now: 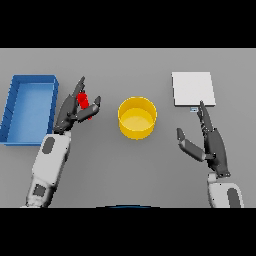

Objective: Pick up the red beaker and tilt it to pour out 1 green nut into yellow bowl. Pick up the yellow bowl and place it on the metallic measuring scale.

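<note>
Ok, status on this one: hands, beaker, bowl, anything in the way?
Left hand around red beaker, left of yellow bowl. Right hand open, idle near scale. Bowl not on scale. Path clear.

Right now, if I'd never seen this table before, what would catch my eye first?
Probably the yellow bowl, bright and alone at the table's middle. To its left, the left hand is open around a small red beaker, with a blue tray beyond it at the table's left edge. On the far right lies the pale square measuring scale, with the open right hand just below it.
</note>
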Robot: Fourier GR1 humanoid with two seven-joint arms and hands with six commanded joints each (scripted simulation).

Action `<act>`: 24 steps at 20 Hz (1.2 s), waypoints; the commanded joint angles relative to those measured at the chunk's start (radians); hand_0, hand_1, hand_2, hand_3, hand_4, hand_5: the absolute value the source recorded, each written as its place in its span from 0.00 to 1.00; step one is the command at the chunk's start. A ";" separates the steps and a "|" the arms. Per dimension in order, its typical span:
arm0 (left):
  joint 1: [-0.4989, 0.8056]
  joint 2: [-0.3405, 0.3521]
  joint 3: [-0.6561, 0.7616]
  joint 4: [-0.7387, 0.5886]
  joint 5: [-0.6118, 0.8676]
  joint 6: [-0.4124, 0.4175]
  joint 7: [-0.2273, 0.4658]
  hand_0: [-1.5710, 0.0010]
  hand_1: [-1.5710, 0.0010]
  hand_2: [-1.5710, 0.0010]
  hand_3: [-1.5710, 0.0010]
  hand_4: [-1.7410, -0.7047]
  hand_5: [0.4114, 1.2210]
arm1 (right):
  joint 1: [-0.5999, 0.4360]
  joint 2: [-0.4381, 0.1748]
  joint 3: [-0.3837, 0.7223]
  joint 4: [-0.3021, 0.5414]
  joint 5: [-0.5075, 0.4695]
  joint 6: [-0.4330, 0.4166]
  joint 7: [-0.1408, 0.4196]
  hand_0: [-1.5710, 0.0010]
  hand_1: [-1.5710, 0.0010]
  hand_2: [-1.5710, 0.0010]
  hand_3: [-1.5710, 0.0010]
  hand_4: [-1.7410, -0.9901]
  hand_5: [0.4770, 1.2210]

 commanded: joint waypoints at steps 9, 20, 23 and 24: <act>-0.058 -0.050 0.029 0.094 -0.040 0.108 -0.087 0.23 0.23 0.22 0.23 0.29 0.86 | -0.031 0.001 -0.002 0.019 0.004 -0.003 0.022 1.00 1.00 1.00 1.00 0.60 0.28; -0.061 -0.028 -0.014 -0.038 -0.020 0.158 -0.060 0.02 0.02 0.02 0.02 0.03 0.85 | -0.021 0.007 0.018 0.037 0.042 -0.014 -0.027 1.00 1.00 1.00 1.00 0.65 0.26; -0.082 0.021 -0.090 -0.118 -0.082 0.146 0.031 0.01 0.01 0.01 0.01 0.02 0.86 | -0.035 0.003 0.017 0.035 0.055 -0.023 -0.014 1.00 1.00 1.00 1.00 0.66 0.27; -0.094 0.048 -0.128 -0.122 -0.120 0.127 0.049 0.01 0.01 0.01 0.01 0.01 0.87 | -0.038 0.005 0.026 0.039 0.074 -0.031 -0.015 1.00 1.00 1.00 1.00 0.66 0.28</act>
